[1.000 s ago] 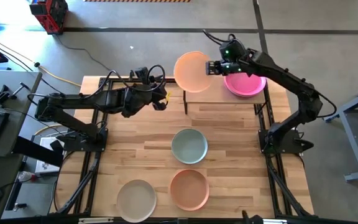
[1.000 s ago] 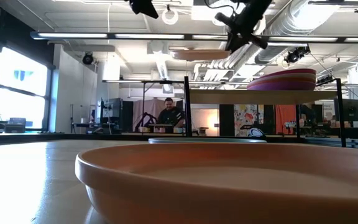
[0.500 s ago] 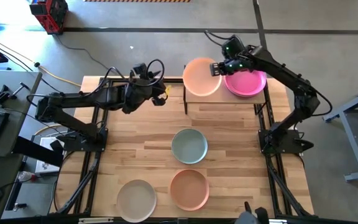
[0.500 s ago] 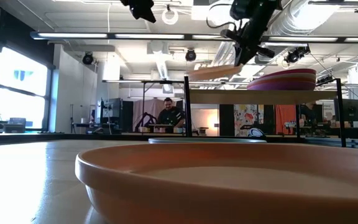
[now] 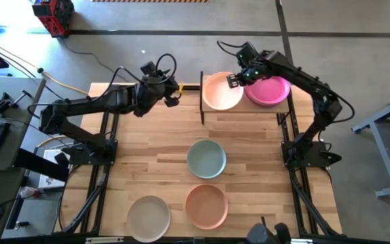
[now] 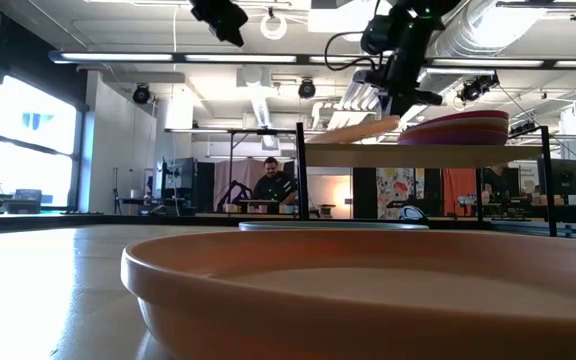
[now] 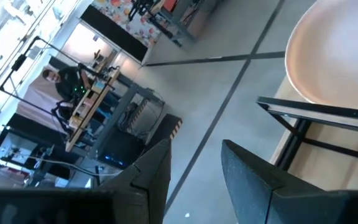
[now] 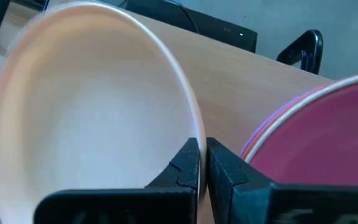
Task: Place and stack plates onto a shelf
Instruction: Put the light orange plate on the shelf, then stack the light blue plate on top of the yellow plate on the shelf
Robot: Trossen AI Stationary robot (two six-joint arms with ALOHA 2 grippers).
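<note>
Plate, pale peach [image 5: 219, 93], clamped by its rim between the closed fingers of the right gripper [image 5: 234, 80]; seen closest in the right wrist view, where the gripper [image 8: 202, 154] bites the edge nearest the magenta-topped stack [image 8: 328, 143].

Carried higher and out past the shelf's left rear corner a second ago, held nearly level; now brought in and down over the left half of the shelf [image 5: 242, 116], just beside the stack [image 5: 271, 90]. Judged as the last part of a placing step: lower, let go, draw back.

Seen only from the low view: peach plate [image 6: 363, 130] tilted, gripped side up, free edge dipping toward the shelf board [image 6: 418, 155]; touching it or just above, cannot tell. Also there: stack [image 6: 455, 128] several plates deep, purple under magenta. Missing from that view: how the plate sits front to back, plain from above.

Farther out, left gripper [image 5: 170, 99] waiting over the table's far edge left of the shelf, nudged rearward since a second ago; fingers spread and empty in its own wrist view [image 7: 194, 168]. Not yet shelved on the table: teal plate [image 5: 206, 158], orange plate [image 5: 206, 205], beige plate [image 5: 148, 215].
</note>
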